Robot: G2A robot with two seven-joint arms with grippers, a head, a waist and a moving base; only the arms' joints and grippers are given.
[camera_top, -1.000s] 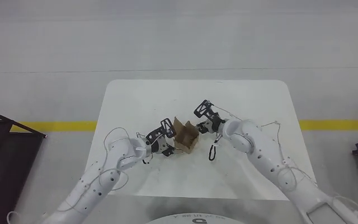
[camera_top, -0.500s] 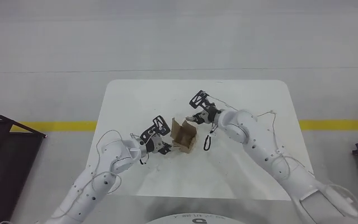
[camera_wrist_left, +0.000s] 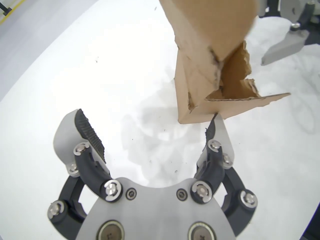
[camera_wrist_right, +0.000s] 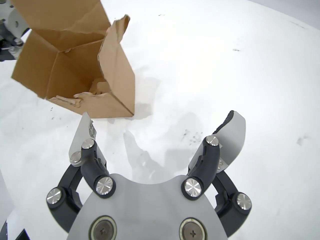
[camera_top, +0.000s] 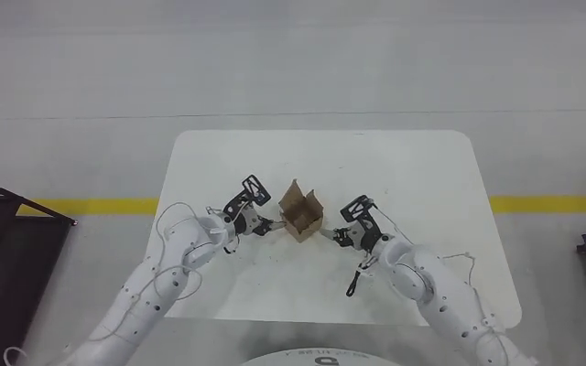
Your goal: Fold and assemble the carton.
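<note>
A small brown carton [camera_top: 300,212] stands on the white table [camera_top: 412,174] near its middle, with its flaps up and its top open. My left gripper [camera_top: 263,222] is just left of it, open; in the left wrist view one fingertip [camera_wrist_left: 217,123] touches the lower corner of the carton [camera_wrist_left: 207,51]. My right gripper [camera_top: 333,236] is at the carton's right front, open and empty. In the right wrist view one fingertip [camera_wrist_right: 84,121] sits against the bottom edge of the carton [camera_wrist_right: 75,58], whose torn inner flaps show.
The white table spreads bare on all sides of the carton, with rounded corners and a front edge [camera_top: 348,322] close to the arms. A yellow floor line [camera_top: 92,206] runs under the table, and a dark frame [camera_top: 27,212] stands off the left side.
The right arm swung from the carton's far right side round to its near right side. The left gripper moved slightly forward. The carton turned and shifted slightly away.
</note>
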